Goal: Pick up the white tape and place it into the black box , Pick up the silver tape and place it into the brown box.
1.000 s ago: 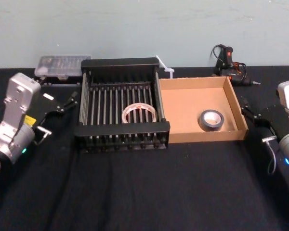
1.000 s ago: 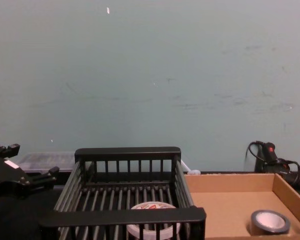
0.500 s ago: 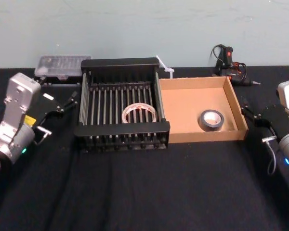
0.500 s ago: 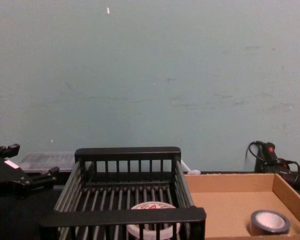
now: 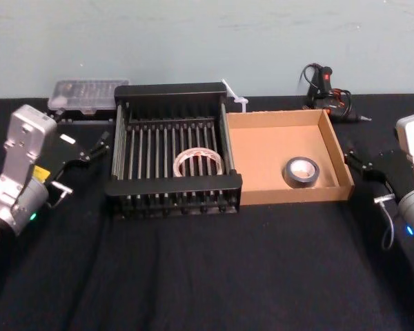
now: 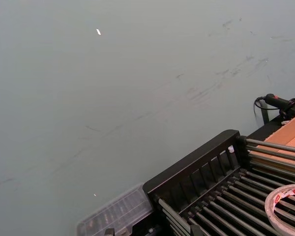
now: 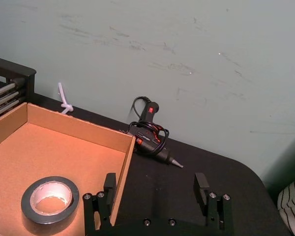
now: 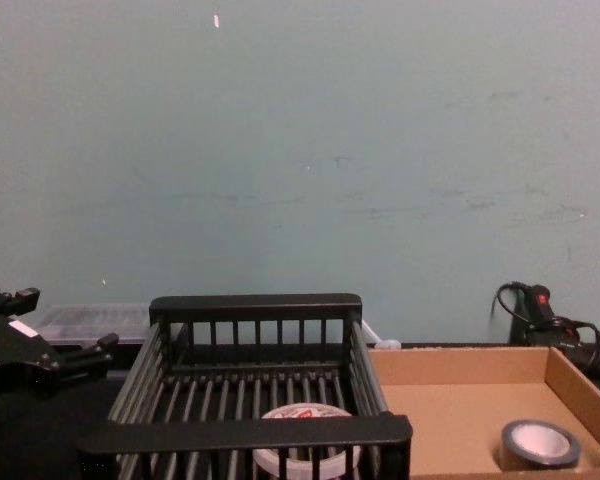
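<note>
The white tape (image 5: 199,163) (image 8: 305,409) (image 6: 287,209) lies flat on the bars inside the black box (image 5: 172,89) (image 8: 255,305) (image 6: 196,167). Inside the brown box (image 5: 262,158) (image 7: 64,152) (image 8: 450,410), near its right wall, the silver tape (image 5: 302,172) (image 7: 50,204) (image 8: 540,445) lies flat. My left gripper (image 5: 100,145) (image 8: 55,325) hovers left of the black box, open and holding nothing. Just right of the brown box's right wall, my right gripper (image 5: 359,162) (image 7: 155,184) is open, with nothing between its fingers.
A clear plastic case (image 5: 90,93) sits at the back left behind the black box. A black and red glue gun (image 5: 324,86) (image 7: 150,125) with its cable lies at the back right. A small white plastic piece (image 5: 234,96) sits behind the boxes. A wall closes the back.
</note>
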